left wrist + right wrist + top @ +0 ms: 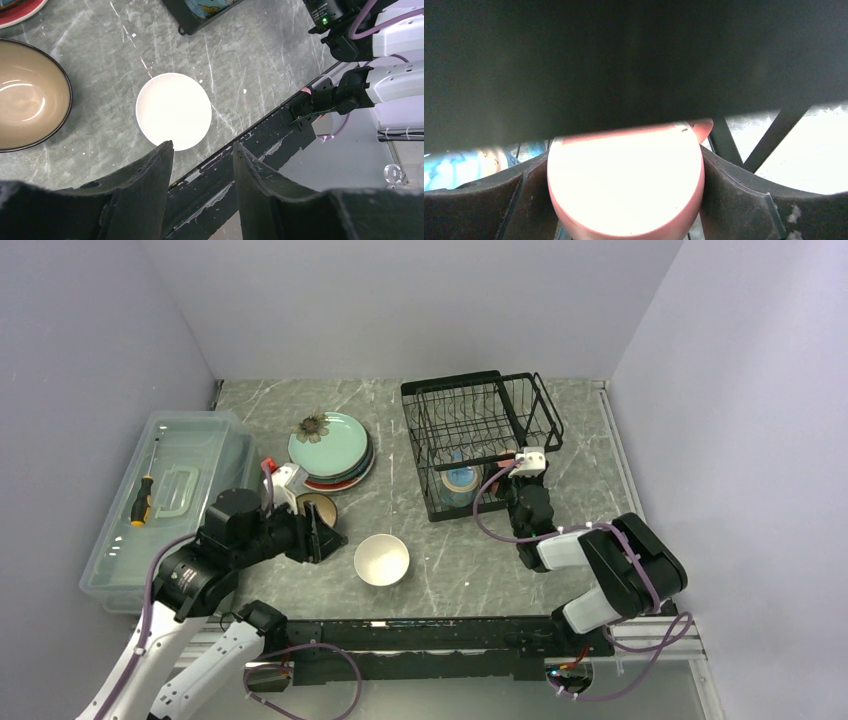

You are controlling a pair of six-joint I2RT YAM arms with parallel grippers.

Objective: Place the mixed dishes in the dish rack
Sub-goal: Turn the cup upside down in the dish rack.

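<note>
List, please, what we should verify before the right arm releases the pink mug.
1. Right pincer closed on the pink mug: ok.
2. The pink mug in among the dish rack wires: ok.
3. Mug bottom resting on the rack: cannot tell.
4. Blue mug beside it, apart: ok.
5. Left pincer open, empty: ok.
6. White bowl upright, free of neighbours: ok.

White bowl (pixel 381 559), brown bowl (pixel 30 95), pink mug (pixel 624 185), mint-green flowered plate (pixel 330 443), black wire rack (pixel 478 420)
</note>
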